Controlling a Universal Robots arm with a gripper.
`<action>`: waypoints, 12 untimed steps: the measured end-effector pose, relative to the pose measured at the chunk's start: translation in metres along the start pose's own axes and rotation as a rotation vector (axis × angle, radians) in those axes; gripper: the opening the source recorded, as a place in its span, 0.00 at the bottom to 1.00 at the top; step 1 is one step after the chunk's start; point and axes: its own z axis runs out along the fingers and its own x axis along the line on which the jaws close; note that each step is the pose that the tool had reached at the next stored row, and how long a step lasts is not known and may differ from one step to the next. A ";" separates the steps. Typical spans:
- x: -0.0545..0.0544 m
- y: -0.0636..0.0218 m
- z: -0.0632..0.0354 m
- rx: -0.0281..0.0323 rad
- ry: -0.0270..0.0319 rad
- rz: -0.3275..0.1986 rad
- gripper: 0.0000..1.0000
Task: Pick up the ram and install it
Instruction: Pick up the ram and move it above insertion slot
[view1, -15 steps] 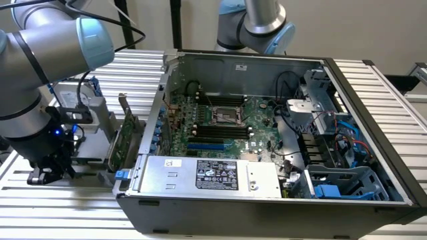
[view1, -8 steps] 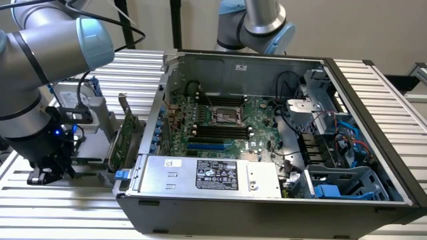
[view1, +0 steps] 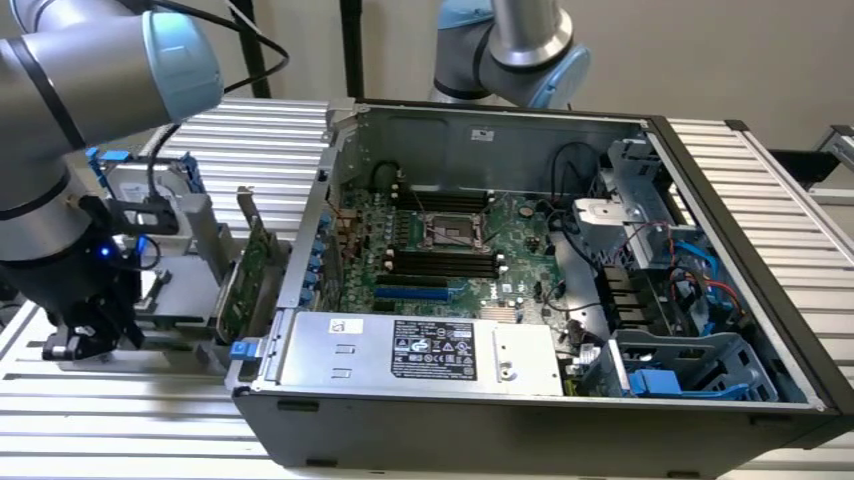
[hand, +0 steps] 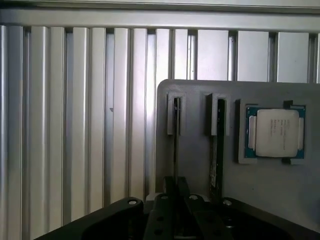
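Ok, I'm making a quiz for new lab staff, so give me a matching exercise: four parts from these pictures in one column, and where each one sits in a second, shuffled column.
Parts
1. ram
2. processor chip
3. power supply
4. expansion card

Places
A. silver box along the near wall inside the open case
B. upright outside the case, at the exterior view's left
C. on edge in a slot of the gray holder
D. flat in a recess of the gray holder

Pairs: 1-C, 2-D, 3-A, 4-B
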 end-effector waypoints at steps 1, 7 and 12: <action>0.000 0.0002 -0.0045 0.0001 0.0000 0.000 0.00; 0.000 0.0014 -0.0318 0.0001 0.0000 0.000 0.00; 0.000 0.0024 -0.0546 0.0001 0.0000 0.000 0.00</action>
